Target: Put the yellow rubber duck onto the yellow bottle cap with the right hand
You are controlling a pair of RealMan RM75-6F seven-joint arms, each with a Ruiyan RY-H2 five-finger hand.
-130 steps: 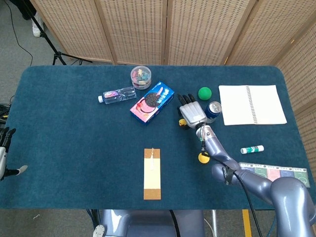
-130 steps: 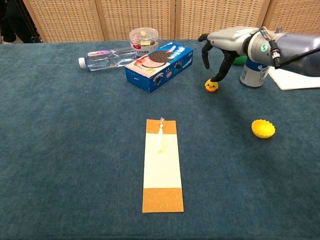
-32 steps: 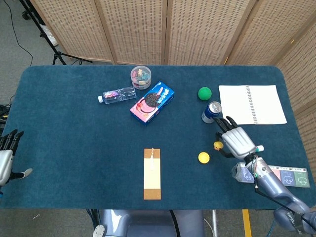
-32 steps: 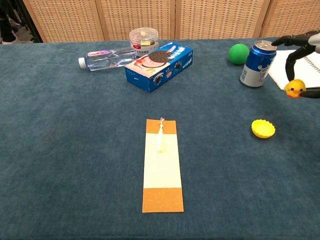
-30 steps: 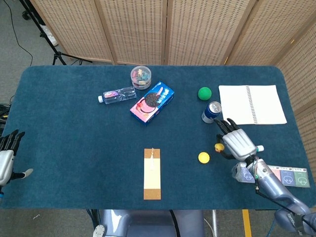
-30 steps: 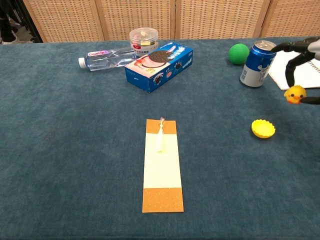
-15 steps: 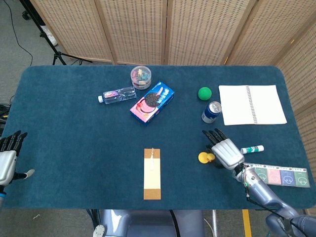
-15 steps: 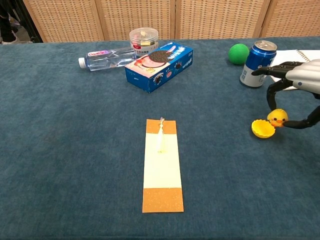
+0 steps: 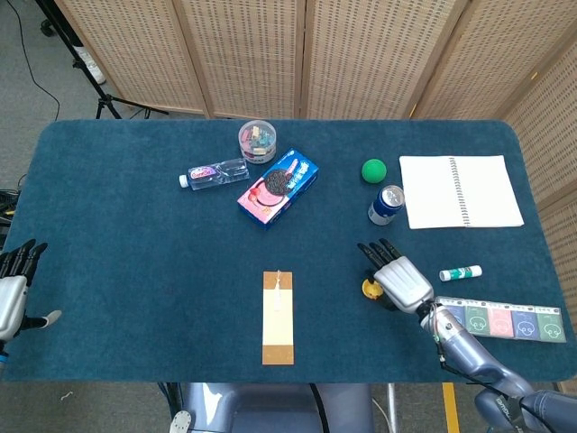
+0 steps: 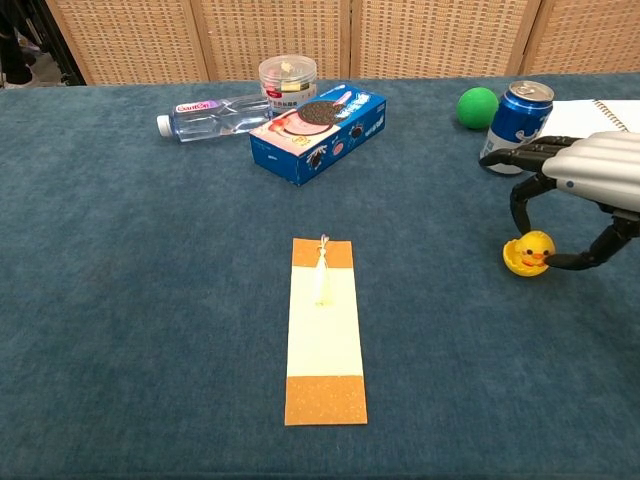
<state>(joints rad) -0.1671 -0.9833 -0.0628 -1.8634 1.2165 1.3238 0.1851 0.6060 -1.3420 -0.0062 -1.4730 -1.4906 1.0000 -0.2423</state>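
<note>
Duck (image 10: pixel 536 250) sits in the cap (image 10: pixel 518 256) at roughly 4 o'clock on the tabletop (image 9: pixel 135 262), pinched between thumb and a finger of the right hand (image 10: pixel 590 190). Other fingers (image 10: pixel 515 155) extend toward 11 o'clock beyond the duck. In the head view the right hand (image 9: pixel 399 282) covers only the cap's right edge. Can (image 10: pixel 517 126) stands just past the hand at 12 o'clock, green ball (image 10: pixel 477 106) beside it. Left hand (image 9: pixel 13 289) at the tabletop's 9 o'clock edge, fingers apart, holding nothing. Bookmark (image 10: pixel 324 330) lies at centre, well apart from the cap. Cookie box (image 10: pixel 320 132), bottle (image 10: pixel 215 114) and tub (image 10: pixel 287 76) toward 11 o'clock.
</note>
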